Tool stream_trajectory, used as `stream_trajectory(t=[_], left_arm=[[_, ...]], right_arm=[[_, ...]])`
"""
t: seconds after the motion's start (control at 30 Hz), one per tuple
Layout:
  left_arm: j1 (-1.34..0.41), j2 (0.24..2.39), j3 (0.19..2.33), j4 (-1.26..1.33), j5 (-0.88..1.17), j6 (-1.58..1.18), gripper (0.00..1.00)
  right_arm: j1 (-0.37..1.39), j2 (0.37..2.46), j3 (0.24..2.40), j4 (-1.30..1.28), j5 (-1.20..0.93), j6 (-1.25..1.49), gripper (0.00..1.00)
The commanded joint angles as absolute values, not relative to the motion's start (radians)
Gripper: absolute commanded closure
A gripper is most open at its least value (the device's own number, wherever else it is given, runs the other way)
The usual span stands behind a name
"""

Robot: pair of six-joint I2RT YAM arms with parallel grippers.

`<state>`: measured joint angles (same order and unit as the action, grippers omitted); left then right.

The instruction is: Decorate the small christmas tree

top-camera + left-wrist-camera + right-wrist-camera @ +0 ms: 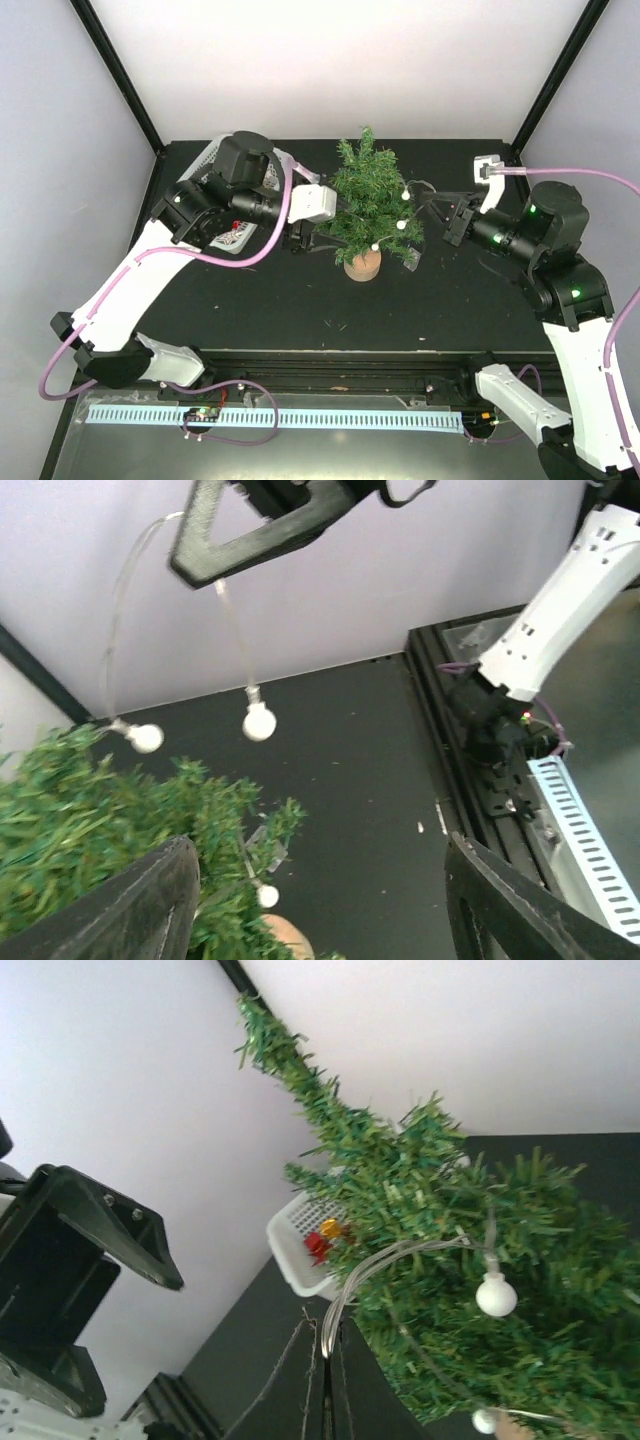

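Note:
The small christmas tree [365, 195] stands upright mid-table on its round tan base [362, 265]. A clear light string with white bulbs [401, 225] hangs on its right side. My right gripper [440, 212] is just right of the tree, shut on the string's clear wire [350, 1295]; in the right wrist view the gripper [327, 1360] pinches the wire, and a bulb [496, 1295] hangs against the tree [450, 1250]. My left gripper [305, 237] is open and empty at the tree's lower left. In the left wrist view the gripper [320, 880] has branches [100, 810] by its left finger [140, 910], and two bulbs [258, 722] dangle.
A white basket [212, 160] sits at the back left, mostly under my left arm; it also shows in the right wrist view [300, 1250] with red and gold ornaments [322, 1243]. Black frame posts stand at the back corners. A rail [330, 375] runs along the front.

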<state>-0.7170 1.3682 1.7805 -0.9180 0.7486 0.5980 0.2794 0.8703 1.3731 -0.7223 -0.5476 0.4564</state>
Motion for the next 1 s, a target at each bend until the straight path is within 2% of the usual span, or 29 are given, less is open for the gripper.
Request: stream_trajectory(t=[0.0, 0.27, 0.6, 0.77, 0.83, 0.9, 0.97], left_arm=[[-0.772, 1.371, 1.771, -0.922, 0.769, 0.623, 0.34], [-0.859, 1.486, 1.843, -0.875, 0.681, 0.556, 0.48], [-0.907, 1.563, 1.869, -0.784, 0.512, 0.5, 0.47], [-0.907, 1.559, 1.876, -0.778, 0.495, 0.496, 0.63], [-0.907, 1.553, 1.875, -0.778, 0.477, 0.499, 0.66], [-0.907, 1.548, 1.872, -0.78, 0.456, 0.507, 0.65], [-0.907, 1.535, 1.871, -0.801, 0.459, 0.531, 0.6]], right_arm=[[0.321, 0.856, 1.324, -0.591, -0.617, 0.569, 0.99], [0.437, 0.887, 1.289, -0.522, -0.527, 0.595, 0.99], [0.509, 0.901, 1.285, -0.505, -0.485, 0.59, 0.99], [0.517, 0.899, 1.288, -0.526, -0.464, 0.574, 0.99], [0.517, 0.897, 1.29, -0.529, -0.462, 0.57, 0.99], [0.517, 0.897, 1.293, -0.532, -0.459, 0.567, 0.99], [0.517, 0.898, 1.297, -0.54, -0.455, 0.561, 0.99]])
